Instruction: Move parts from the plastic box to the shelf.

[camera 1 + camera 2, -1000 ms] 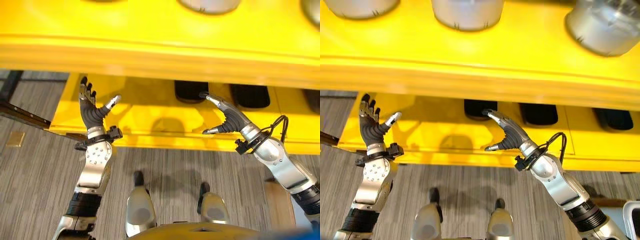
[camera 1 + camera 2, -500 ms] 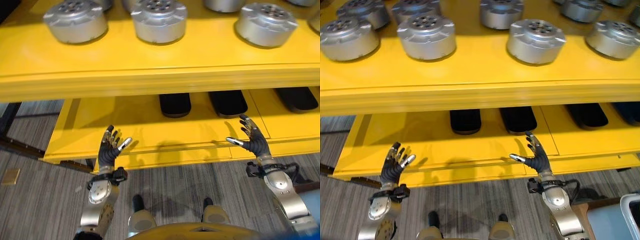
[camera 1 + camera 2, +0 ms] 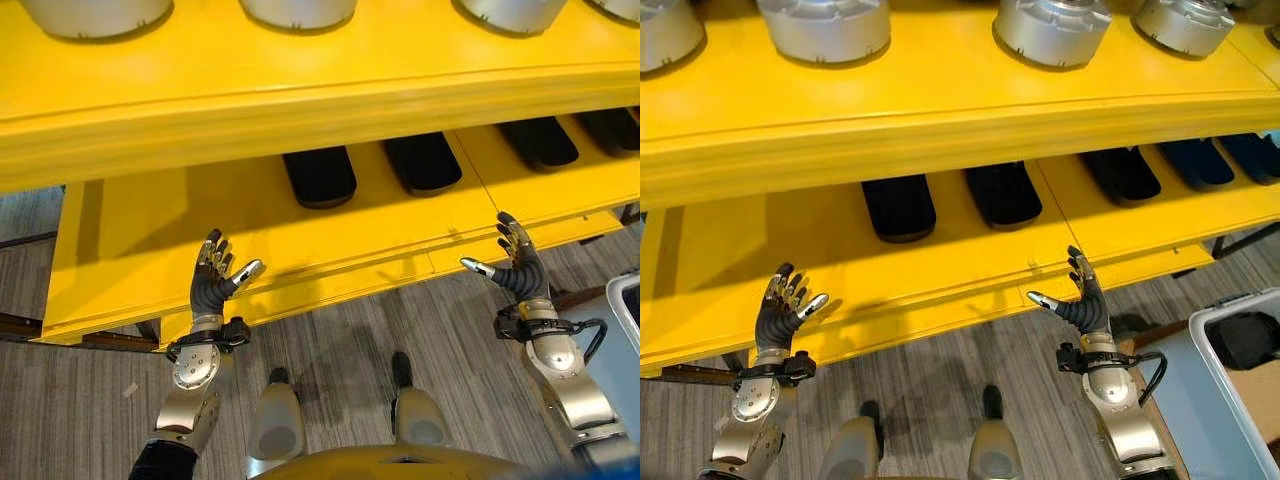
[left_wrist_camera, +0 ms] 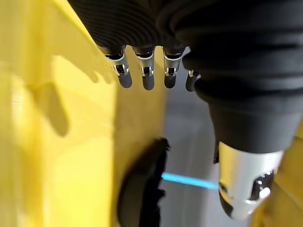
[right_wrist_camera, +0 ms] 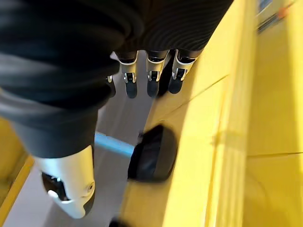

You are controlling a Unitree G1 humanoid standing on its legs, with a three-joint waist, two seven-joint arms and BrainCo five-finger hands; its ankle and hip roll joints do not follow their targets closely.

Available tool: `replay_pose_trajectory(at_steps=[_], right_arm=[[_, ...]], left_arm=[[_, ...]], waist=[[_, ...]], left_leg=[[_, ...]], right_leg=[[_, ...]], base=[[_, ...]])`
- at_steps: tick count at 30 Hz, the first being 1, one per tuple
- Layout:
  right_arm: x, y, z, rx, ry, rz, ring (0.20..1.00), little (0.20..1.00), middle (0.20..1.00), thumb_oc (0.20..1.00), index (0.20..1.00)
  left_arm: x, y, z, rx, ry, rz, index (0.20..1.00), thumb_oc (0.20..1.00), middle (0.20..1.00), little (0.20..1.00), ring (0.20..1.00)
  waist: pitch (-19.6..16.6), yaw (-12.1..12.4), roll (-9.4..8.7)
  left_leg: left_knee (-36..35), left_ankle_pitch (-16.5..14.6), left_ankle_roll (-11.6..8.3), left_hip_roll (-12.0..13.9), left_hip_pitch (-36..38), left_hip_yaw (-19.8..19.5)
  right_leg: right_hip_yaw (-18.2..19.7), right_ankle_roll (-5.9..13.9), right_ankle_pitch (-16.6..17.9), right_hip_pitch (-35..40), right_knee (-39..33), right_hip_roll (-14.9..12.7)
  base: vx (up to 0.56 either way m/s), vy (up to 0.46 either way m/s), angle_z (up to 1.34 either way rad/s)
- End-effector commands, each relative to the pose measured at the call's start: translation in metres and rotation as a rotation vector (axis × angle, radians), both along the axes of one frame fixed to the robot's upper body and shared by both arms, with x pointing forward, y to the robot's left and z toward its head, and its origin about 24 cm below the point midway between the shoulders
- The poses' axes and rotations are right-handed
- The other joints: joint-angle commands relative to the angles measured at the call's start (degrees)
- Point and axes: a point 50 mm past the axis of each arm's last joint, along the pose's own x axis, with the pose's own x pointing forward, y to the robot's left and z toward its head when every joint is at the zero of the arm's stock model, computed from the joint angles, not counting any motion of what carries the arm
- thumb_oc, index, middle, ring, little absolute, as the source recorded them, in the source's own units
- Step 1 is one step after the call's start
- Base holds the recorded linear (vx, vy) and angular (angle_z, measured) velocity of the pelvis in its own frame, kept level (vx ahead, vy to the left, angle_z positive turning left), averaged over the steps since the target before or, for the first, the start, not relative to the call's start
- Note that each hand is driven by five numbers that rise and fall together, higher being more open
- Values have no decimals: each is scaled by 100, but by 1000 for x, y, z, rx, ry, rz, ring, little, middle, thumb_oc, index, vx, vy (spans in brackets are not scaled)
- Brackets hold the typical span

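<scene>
Both hands are raised in front of the yellow shelf [image 3: 940,110], thumbs inward and holding nothing. My left hand [image 3: 210,288] is open before the lower level's left part. My right hand [image 3: 1083,308] is open near the lower level's front edge. Silver round parts [image 3: 825,25] stand on the upper level. Black oblong parts [image 3: 898,206] lie in a row on the lower level. The plastic box [image 3: 1230,308] stands on the floor at the lower right with a dark part [image 3: 1248,338] inside. The left wrist view shows straight fingers [image 4: 142,75]; the right wrist view likewise shows straight fingers [image 5: 151,75].
The lower level's left stretch [image 3: 130,230] is bare yellow sheet. The upper level overhangs the lower one. A striped grey carpet [image 3: 90,400] runs under the shelf's front edge. A black part [image 5: 151,153] lies on the yellow level past my right hand's fingers.
The camera has moved, so the whole picture has shifted and the plastic box now shows at the lower right. Both hands stay raised, open and empty.
</scene>
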Motion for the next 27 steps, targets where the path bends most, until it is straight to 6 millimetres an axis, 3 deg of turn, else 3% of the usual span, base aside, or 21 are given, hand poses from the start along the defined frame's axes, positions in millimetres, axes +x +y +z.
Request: replay_pose_trajectory(at_steps=[1, 3, 5, 7, 8, 11, 15, 21, 27], right_arm=[[17, -10, 17, 19, -101, -51, 1000, 1000, 1000, 1000, 1000], [22, -10, 13, 19, -91, -99, 1000, 1000, 1000, 1000, 1000], [22, -16, 9, 1, -70, -146, 1000, 1000, 1000, 1000, 1000], [21, -18, 9, -49, -65, -159, 1000, 1000, 1000, 1000, 1000], [22, -20, 12, -92, -67, -145, 1000, 1000, 1000, 1000, 1000], [17, -23, 12, -134, -54, -152, 1000, 1000, 1000, 1000, 1000], [6, -32, 7, -179, -24, -226, 1000, 1000, 1000, 1000, 1000], [-10, -63, 12, -300, -49, -421, 1000, 1000, 1000, 1000, 1000], [-17, -72, 16, -398, -56, -441, 1000, 1000, 1000, 1000, 1000]], left_arm=[[-13, 1, 24, 80, -163, 62, 1000, 1000, 1000, 1000, 1000], [-19, -6, 23, 155, -174, 48, 1000, 1000, 1000, 1000, 1000], [-28, -6, 20, 171, -183, 119, 1000, 1000, 1000, 1000, 1000], [-38, 2, 25, 287, -233, 259, 1000, 1000, 1000, 1000, 1000], [-43, 9, 35, 375, -294, 313, 1000, 1000, 1000, 1000, 1000], [-48, 14, 43, 415, -353, 379, 1000, 1000, 1000, 1000, 1000], [-52, 18, 48, 386, -396, 410, 1000, 1000, 1000, 1000, 1000], [-47, -1, 62, 406, -524, 348, 1000, 1000, 1000, 1000, 1000], [-44, -4, 77, 439, -635, 385, 1000, 1000, 1000, 1000, 1000]], waist=[[48, 363, 145], [-14, 394, 224], [-100, 393, 334], [-173, 504, 338], [-213, 610, 298], [-236, 624, 227], [-321, 508, 204], [-330, 86, 357], [-315, -230, 468]], left_leg=[[-1437, 22, 529, -252, 1164, 582], [-1719, 223, 542, -132, 1286, 690], [-1966, 423, 567, -39, 1331, 672], [-2164, 554, 548, 21, 1384, 828], [-2237, 658, 436, 105, 1361, 986], [-2312, 820, 245, 255, 1321, 1119], [-2527, 1028, 26, 486, 1430, 1312], [-2551, 1289, -198, 920, 1532, 1431], [-2411, 1552, -316, 1223, 1512, 1487]], right_leg=[[-1550, 1111, 39, 493, 358, -324], [-1572, 1040, -7, 385, 810, -333], [-1522, 881, -490, 423, 1328, -28], [-1849, 772, -785, 582, 1524, 73], [-2120, 742, -1037, 804, 1323, 110], [-2332, 773, -1109, 1010, 834, 199], [-2447, 714, -1179, 1119, 609, 354], [-2316, 375, -1473, 1017, 896, 639], [-2111, 201, -1653, 898, 1132, 806]], base=[[-110, 41, -203], [-78, 30, -229], [9, 15, -87], [8, -107, -45], [-10, -210, -43], [48, -262, -69], [97, -259, -29], [75, -241, -21], [79, -167, -28]])
